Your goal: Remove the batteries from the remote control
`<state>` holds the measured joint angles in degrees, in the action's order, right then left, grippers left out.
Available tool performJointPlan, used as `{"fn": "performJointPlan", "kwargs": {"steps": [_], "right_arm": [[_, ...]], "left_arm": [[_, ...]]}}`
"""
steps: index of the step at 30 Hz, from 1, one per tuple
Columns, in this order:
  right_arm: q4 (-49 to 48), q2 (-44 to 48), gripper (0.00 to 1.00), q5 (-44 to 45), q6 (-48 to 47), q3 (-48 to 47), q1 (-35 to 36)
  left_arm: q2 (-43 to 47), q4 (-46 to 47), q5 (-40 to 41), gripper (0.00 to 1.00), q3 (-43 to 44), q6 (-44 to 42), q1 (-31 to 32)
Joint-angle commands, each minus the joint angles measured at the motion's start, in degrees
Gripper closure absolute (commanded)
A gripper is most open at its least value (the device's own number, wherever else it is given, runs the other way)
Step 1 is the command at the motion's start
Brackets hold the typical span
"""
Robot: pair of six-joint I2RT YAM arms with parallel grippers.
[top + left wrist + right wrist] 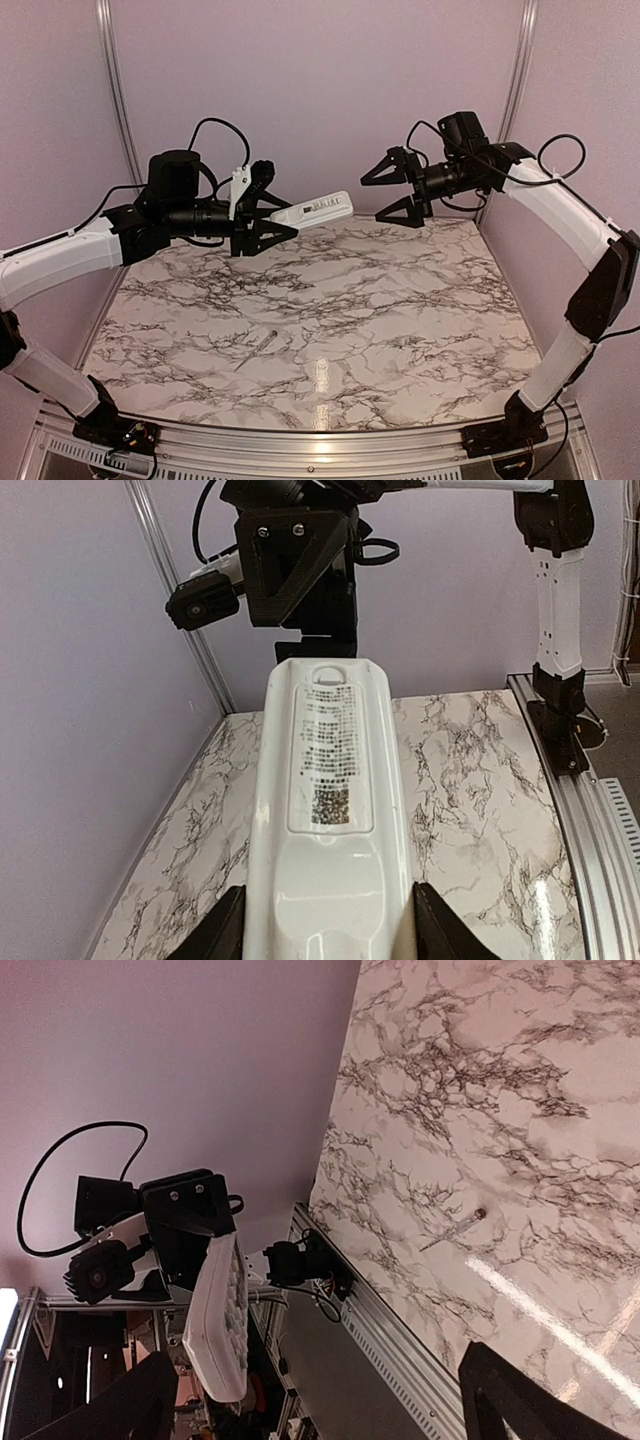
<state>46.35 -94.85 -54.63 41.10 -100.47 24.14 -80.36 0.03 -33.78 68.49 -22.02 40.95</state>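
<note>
Right now my left claw [280, 216] holds the remote control [318, 209] by one end, lifted well above the bench [420, 300] and stuck out sideways towards the other arm. I read that as a presenting hold: one arm works as a vice so the free end and the back can be reached. From the left wrist the labelled back faces me, fingers [215, 930] pressed against both long edges, and the cover [325, 750] looks shut and flush. The batteries show nowhere, so I judge they sit inside. The right wrist view shows the button face instead. My right claw [371, 202] hangs in the air opposite, spread wide and empty, well apart from the remote control's tip, seemingly lined up to come in for the cover. A thin pale stick [262, 347] lies alone on the bench towards the front. My worry is the remote control twisting in this one-ended hold once the cover gets pushed.
</note>
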Motion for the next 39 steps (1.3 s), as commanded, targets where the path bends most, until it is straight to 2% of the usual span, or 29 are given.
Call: {"fn": "performJointPlan", "kwargs": {"steps": [1,10,20,31,39], "right_arm": [[1.71,-1.28,0.05,-0.69,-1.76,-1.98,4.27],[-5.55,-1.67,0.19,-0.79,2.25,-0.58,10.11],[-7.52,-1.1,0.41,-0.75,3.05,-0.15,11.48],[-8.47,0.69,0.48,0.05,2.85,2.5,11.89],[-8.37,1.41,0.72,-0.05,2.85,3.84,11.98]], "left_arm": [[-0.3,-2.85,-2.3,1.0,0.02,-4.81,0.68],[-1.93,-1.25,-5.47,1.0,-0.29,-3.87,1.14],[-2.79,4.51,-4.37,1.0,-1.42,1.39,1.5],[-2.82,6.18,-2.49,1.0,-2.0,3.09,2.63],[-3.03,7.25,-0.14,1.0,-2.7,3.61,3.27]]}}
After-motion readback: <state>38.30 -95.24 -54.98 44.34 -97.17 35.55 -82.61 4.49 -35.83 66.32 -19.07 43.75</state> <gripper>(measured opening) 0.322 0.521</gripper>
